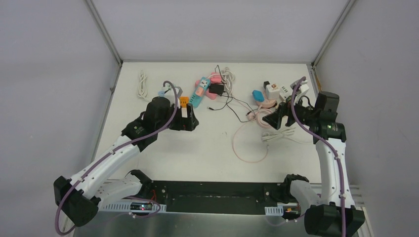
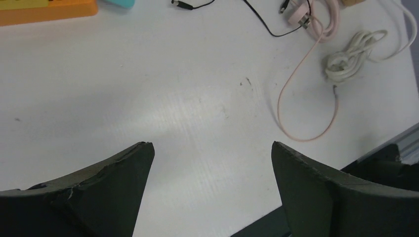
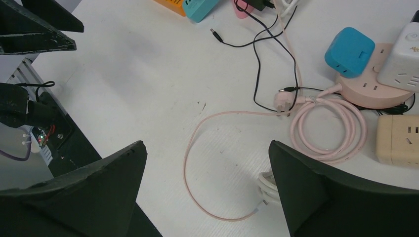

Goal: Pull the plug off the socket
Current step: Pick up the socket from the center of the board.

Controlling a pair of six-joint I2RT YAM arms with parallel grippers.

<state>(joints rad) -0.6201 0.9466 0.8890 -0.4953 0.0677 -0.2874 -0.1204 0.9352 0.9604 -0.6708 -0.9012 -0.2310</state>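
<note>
The blue plug (image 3: pixel 351 52) sits in the round pink socket (image 3: pixel 363 90) at the far right of the white tabletop (image 1: pixel 207 148), with one white adapter (image 3: pixel 407 54) beside it. The right pincer (image 3: pixel 205 144) hovers near it, wide open and empty. The left pincer (image 2: pixel 210 145), also open and empty, hangs over bare tabletop near one orange strip (image 2: pixel 44 12). Both arms are bent at the elbow. Grey walls enclose the tabletop.

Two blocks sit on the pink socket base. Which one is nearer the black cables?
The blue block, at the end of the pink socket base facing the black cables; the white block sits at the far end.
</note>
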